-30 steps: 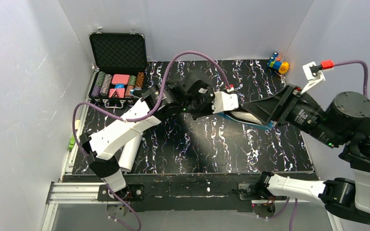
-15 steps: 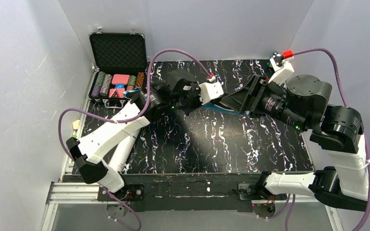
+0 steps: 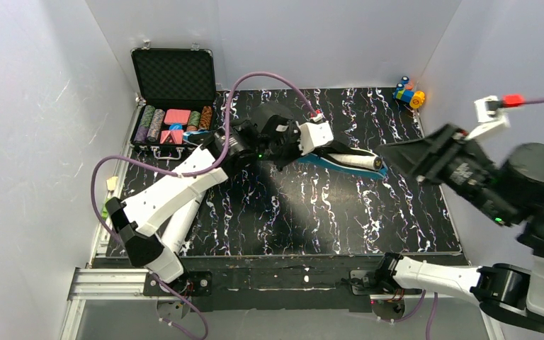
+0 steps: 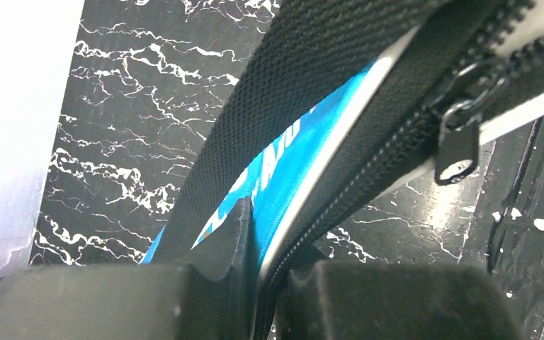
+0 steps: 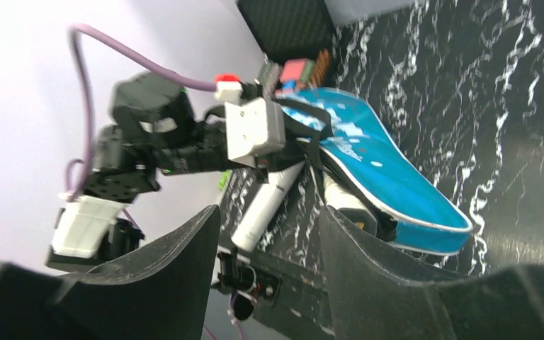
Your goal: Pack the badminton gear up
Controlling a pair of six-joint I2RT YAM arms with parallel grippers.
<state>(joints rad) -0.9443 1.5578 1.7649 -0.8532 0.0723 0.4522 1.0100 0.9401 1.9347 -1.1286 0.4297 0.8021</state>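
Lying nearest, well left of the bag (image 5: pixel 375 166), the white tube (image 3: pixel 190 225) waits unpacked. Right of the bag, the right gripper (image 3: pixel 397 156) has just backed away, released and empty, leaving a white racket handle (image 3: pixel 358 161) poking from the bag's mouth. Partway along the bag, the left gripper (image 4: pixel 265 280) stays clenched on the zipper edge; zipping probably comes soon.

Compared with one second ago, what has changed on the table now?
The right gripper pushed in toward the blue bag, then drew back to the right; it now hangs open, clear of it. The left gripper stayed shut on the bag's edge, shifting slightly left. The poker chip case and white tube did not move.
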